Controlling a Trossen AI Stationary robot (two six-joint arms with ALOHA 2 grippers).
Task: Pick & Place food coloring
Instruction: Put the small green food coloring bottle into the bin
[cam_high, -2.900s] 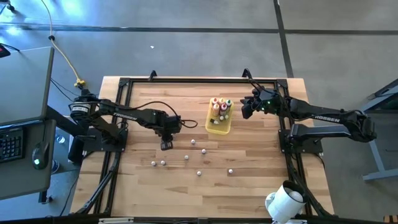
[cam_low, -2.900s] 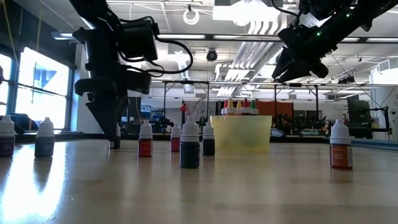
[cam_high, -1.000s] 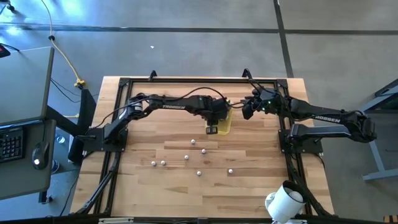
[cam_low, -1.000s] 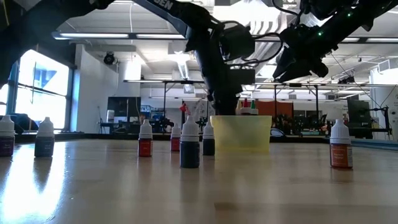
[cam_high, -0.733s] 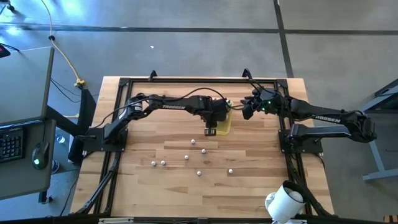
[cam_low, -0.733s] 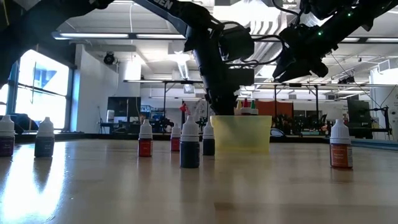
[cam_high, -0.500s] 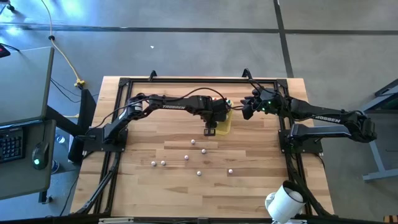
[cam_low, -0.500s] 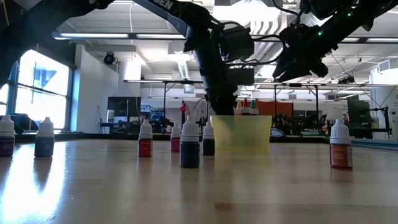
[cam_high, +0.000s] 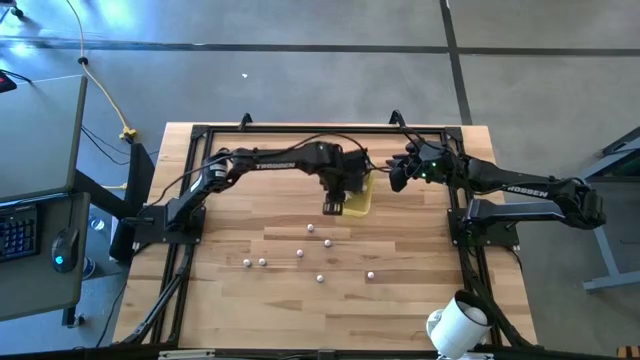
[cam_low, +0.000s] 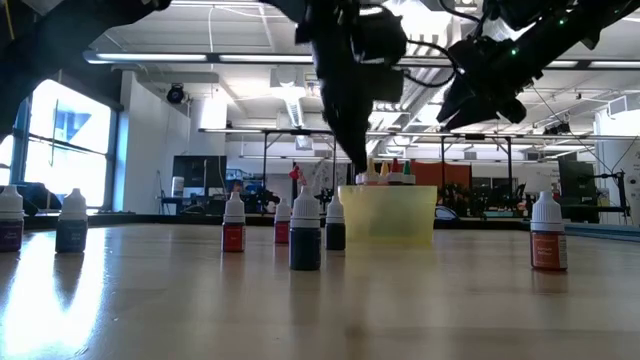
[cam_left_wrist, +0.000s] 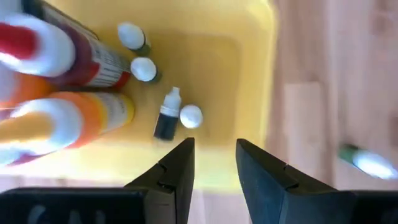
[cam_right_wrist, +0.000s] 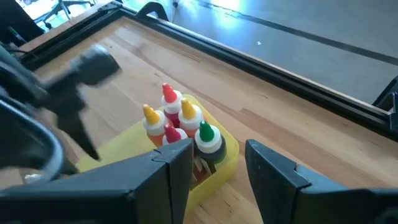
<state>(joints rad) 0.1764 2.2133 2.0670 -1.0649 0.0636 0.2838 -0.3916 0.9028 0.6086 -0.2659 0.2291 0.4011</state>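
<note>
One wooden table (cam_high: 400, 300) carries two dark arms. The left gripper (cam_high: 334, 207) hangs above the near end of the single yellow tray (cam_high: 357, 199); its jaws stand slightly apart with nothing between them. The right gripper (cam_high: 397, 177) waits in the air just beside the tray's far right corner, jaws parted and empty.

In the tray, the right wrist view shows five taller squeeze bottles (cam_right_wrist: 181, 121) standing together: two red-tipped, two orange-tipped and one green-capped. The left wrist view shows four tiny food coloring bottles (cam_left_wrist: 166, 118) on the tray floor beside them: three upright, one lying on its side.

On the bare wood in front of the tray the high view shows seven more loose bottles (cam_high: 301, 254), scattered and well apart, all standing upright in the low view.
</note>
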